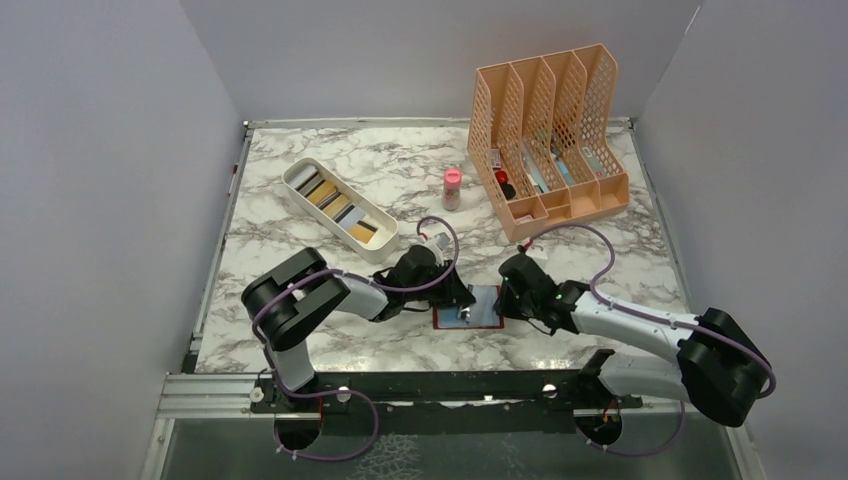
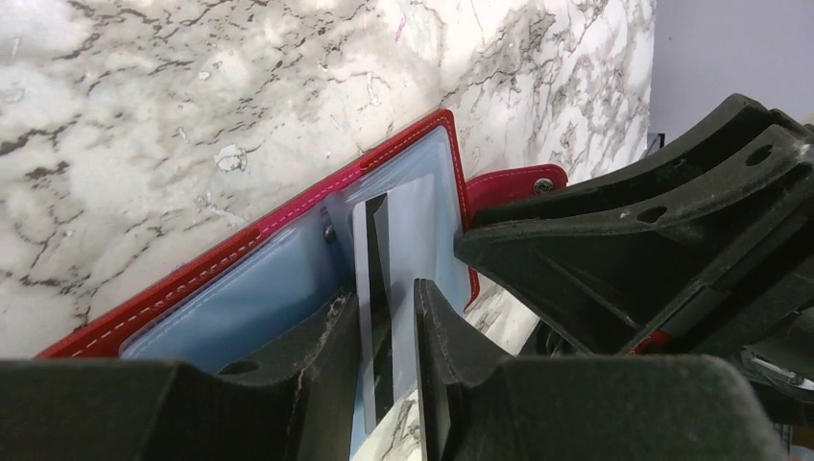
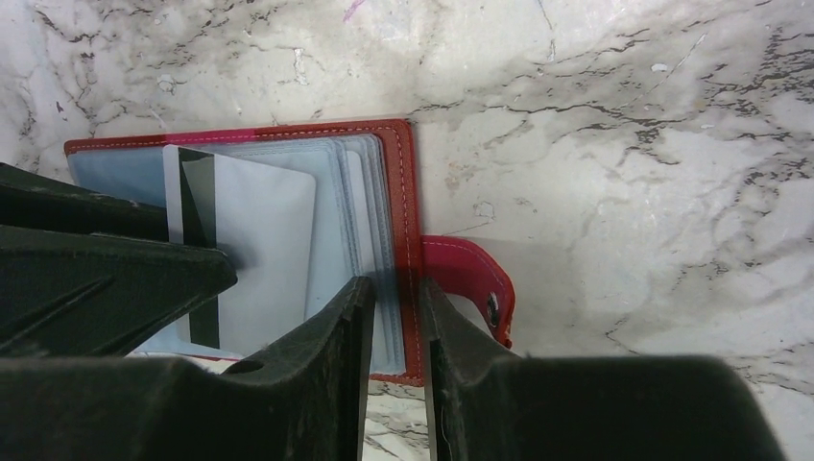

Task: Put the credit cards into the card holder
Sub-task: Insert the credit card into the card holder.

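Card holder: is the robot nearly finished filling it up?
Not nearly. The red card holder already lies open, its edge between the right gripper's open fingers. One card lies on it between the left gripper's open fingers, not clearly tucked in. The white tray holds what may be more cards.

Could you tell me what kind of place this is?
Probably a robot test cell in a lab: a marble-pattern table boxed in by plain grey walls, a left arm and a right arm bolted to its near edge, and staged props like a file rack.
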Controlling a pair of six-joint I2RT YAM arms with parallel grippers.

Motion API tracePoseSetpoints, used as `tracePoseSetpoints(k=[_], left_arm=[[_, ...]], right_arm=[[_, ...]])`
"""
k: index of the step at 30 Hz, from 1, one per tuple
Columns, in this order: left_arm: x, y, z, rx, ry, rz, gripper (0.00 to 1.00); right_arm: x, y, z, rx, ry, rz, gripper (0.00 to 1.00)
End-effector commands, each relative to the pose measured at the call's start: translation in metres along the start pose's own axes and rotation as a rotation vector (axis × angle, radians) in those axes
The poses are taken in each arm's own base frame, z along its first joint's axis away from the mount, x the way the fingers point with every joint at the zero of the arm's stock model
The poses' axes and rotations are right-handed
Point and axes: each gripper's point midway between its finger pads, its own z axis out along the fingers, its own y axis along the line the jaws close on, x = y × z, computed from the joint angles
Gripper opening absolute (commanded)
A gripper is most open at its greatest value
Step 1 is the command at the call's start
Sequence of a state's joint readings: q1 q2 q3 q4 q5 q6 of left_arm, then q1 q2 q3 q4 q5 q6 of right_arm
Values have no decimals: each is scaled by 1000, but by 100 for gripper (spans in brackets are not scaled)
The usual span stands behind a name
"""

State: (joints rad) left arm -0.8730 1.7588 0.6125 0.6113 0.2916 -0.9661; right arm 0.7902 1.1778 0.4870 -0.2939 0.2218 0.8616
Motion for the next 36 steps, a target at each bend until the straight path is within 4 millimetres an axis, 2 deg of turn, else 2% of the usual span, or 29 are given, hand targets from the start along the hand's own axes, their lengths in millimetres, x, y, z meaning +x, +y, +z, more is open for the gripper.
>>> tracePoseSetpoints(k=[1,9,16,18,22,29,36], left_arm=[[-2,-9,-11,-3,-34,22,29],[-13,-7,-26,-72,-76,87,33],[-23,7,-33,-206,-81,156,29],[-24,10,-36,-235,-79,174,26],[-27,15,-42,-270,-93,201,11],[-15,9,-30,-248,-33,230,2],[-6,12,-23,-256,-3,234,1]], right_arm=[[9,-6,-1,5,21,15,28],[-13,-17,-22,70,-56,4,21],[-8,-22,-19,85,-49,1,20],[-5,-22,-16,83,-39,-3,20],[-3,-22,-12,88,-28,-6,19],[-3,-22,-10,95,-27,-8,19],[-2,-24,-10,100,-23,-10,19]])
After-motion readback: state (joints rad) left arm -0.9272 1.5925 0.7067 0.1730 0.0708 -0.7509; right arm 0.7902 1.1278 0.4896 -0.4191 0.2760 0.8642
